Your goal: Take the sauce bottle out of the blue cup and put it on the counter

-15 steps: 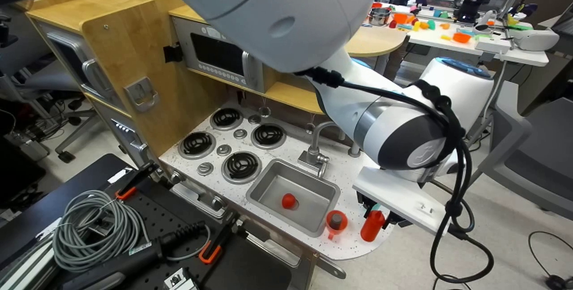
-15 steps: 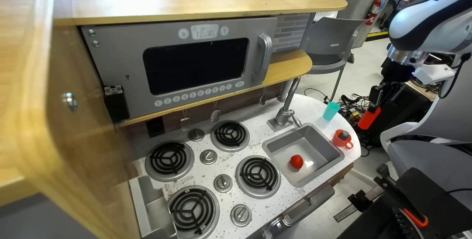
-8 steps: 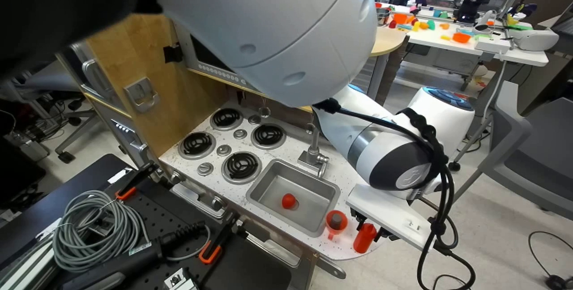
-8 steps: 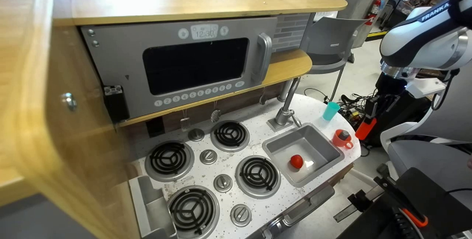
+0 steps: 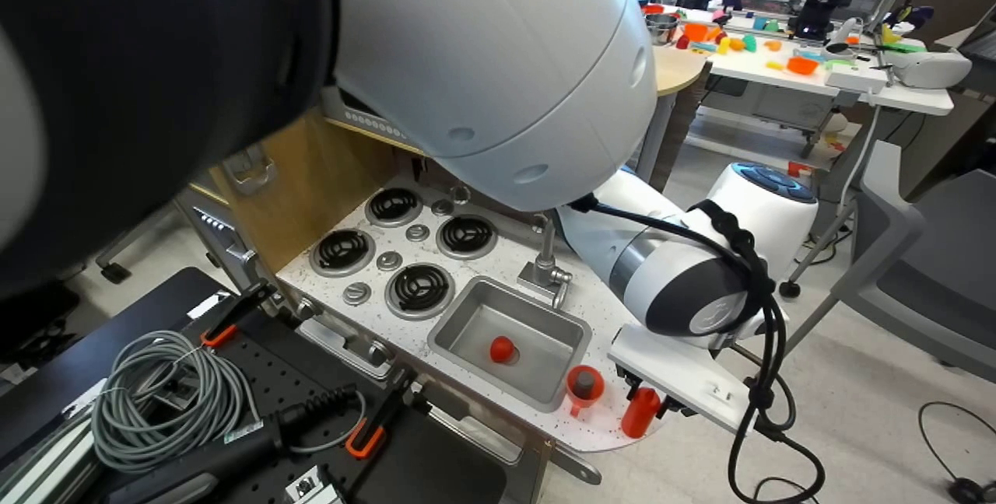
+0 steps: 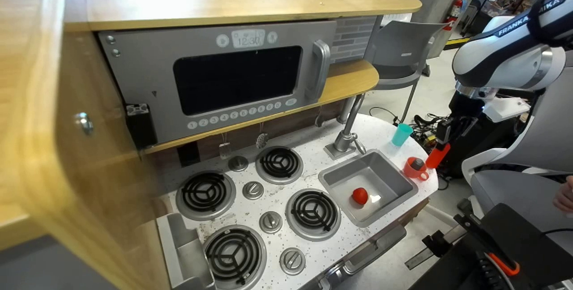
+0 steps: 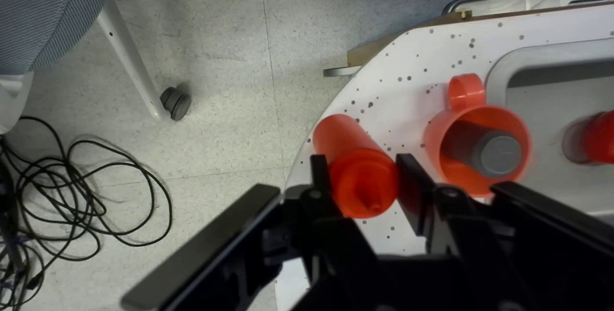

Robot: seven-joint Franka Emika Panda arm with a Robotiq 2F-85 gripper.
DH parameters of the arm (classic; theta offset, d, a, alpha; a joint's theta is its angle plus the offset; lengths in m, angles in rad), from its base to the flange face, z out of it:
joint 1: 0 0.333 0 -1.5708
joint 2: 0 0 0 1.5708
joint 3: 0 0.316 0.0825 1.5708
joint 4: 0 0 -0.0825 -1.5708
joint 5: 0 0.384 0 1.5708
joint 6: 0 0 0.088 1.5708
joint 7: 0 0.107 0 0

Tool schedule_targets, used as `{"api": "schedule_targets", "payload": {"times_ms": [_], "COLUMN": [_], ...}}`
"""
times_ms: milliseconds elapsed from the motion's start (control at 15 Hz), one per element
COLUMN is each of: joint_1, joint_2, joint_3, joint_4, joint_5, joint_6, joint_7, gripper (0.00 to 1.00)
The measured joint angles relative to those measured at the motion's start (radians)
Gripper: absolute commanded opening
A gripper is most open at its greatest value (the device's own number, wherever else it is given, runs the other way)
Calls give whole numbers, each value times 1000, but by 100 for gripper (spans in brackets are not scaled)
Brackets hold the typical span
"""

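Observation:
The red sauce bottle is held between my gripper's fingers, nozzle toward the wrist camera and slightly tilted. In both exterior views the bottle hangs below the gripper at the counter's rounded end. I cannot tell whether its base touches the white counter. The teal blue cup stands upright on the counter behind the sink, with nothing seen sticking out of it. It is hidden behind the arm in an exterior view and out of the wrist view.
A red cup with a grey item inside stands beside the bottle. A steel sink holds a red round item. The faucet rises behind it. The counter's curved edge lies right by the bottle, with floor beyond.
The gripper has lowered with the bottle and come closer to the counter's end and the red cup. In the last half second it shifted only slightly. The cups have not moved.

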Motion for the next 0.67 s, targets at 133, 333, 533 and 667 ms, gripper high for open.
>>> {"api": "schedule_targets", "payload": {"times_ms": [133,333,533,667], "joint_1": [1,2,1,-1], "joint_2": [19,33,35,18], "joint_3": [0,0,1,5], "joint_4": [18,41,45,35], "joint_5": [0,-2,1,7], "joint_6": [7,11,19,41], "joint_7": [1,7,20,20], "gripper": [13,71,93,100]}}
